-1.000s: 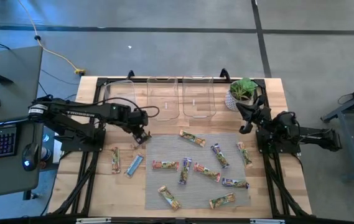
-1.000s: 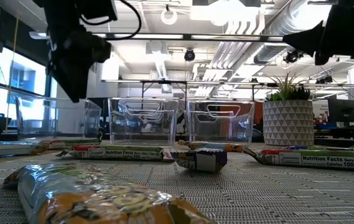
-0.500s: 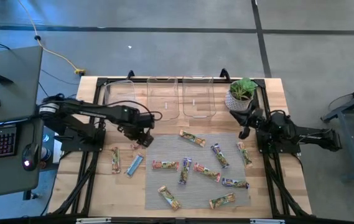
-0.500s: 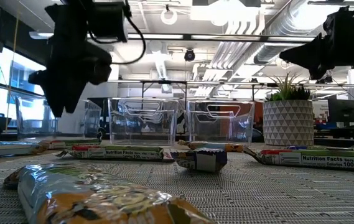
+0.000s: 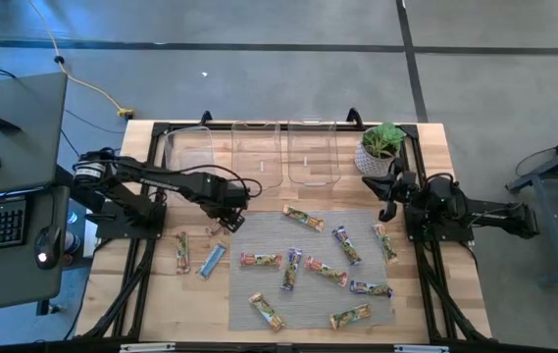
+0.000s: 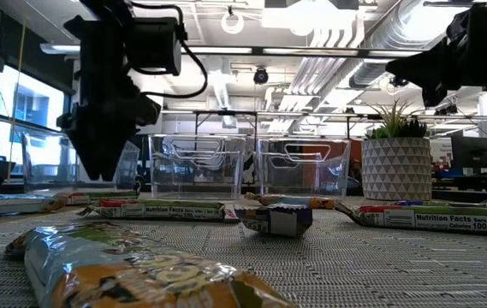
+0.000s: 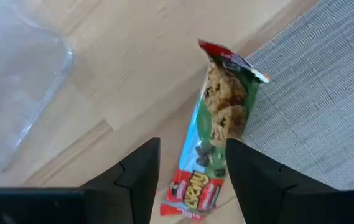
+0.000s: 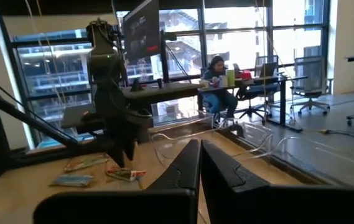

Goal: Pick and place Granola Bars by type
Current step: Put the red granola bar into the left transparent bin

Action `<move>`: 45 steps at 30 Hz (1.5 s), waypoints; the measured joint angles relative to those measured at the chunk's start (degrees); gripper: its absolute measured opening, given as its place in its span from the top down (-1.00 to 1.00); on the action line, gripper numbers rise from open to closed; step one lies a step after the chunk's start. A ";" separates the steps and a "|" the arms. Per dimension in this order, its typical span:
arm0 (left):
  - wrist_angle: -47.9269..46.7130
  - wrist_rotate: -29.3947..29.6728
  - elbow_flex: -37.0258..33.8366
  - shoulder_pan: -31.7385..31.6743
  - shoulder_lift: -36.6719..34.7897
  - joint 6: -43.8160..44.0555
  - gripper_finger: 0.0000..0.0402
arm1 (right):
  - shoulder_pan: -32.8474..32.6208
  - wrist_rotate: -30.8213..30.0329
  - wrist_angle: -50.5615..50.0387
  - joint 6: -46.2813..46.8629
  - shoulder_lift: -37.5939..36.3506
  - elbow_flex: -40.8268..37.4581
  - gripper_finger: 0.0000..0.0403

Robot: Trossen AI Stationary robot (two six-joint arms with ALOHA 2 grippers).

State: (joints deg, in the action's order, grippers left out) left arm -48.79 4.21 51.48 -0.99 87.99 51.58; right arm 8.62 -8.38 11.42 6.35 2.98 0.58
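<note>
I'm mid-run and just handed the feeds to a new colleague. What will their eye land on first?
Probably the granola bars scattered over the grey mat at the table's middle. Next, the left gripper, fingers open, poised over a green-and-red bar lying half off the mat's left edge. Behind stand three clear bins beside a potted plant, where the right gripper waits.

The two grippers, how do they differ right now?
The left gripper is open, pointing down over a green-wrapped granola bar at the mat's edge; the right gripper is shut, beside the potted plant and over no bar. The left works; the right waits. Both are dark two-finger grippers holding nothing.
</note>
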 joint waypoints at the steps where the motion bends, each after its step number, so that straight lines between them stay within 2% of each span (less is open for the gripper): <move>1: 0.46 0.04 -0.36 0.02 0.00 0.31 0.12 | 0.00 -0.02 0.00 0.34 0.00 0.00 1.00; 12: 5.70 -0.86 -3.31 3.99 -0.02 2.92 0.12 | 0.00 0.00 0.02 1.16 0.00 0.00 1.00; 20: -3.59 4.95 1.31 4.35 -0.02 3.89 0.12 | 0.00 0.00 1.28 -0.22 0.00 0.00 1.00; 25: -7.54 -3.40 4.73 5.32 -0.02 15.88 0.12 | 0.00 0.00 3.44 -0.35 0.00 0.00 1.00; 27: -7.13 -4.04 5.13 6.69 -0.02 20.57 0.12 | 0.00 0.00 3.74 -0.50 0.00 0.00 1.00; 29: -6.30 -3.27 5.14 8.19 -0.01 23.55 0.12 | 0.00 0.00 3.73 -1.63 0.00 0.00 1.00; 35: -5.57 5.66 5.14 10.87 3.11 28.36 0.12 | 0.00 0.00 3.85 -4.37 -0.02 0.00 1.00; 45: -5.44 7.42 5.19 10.78 11.24 29.70 0.12 | 0.00 0.00 3.85 -5.31 0.00 0.00 1.00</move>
State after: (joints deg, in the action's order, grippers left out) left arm -54.22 11.63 56.66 9.78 99.23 81.28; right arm 8.62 -8.38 15.27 1.04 2.98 0.58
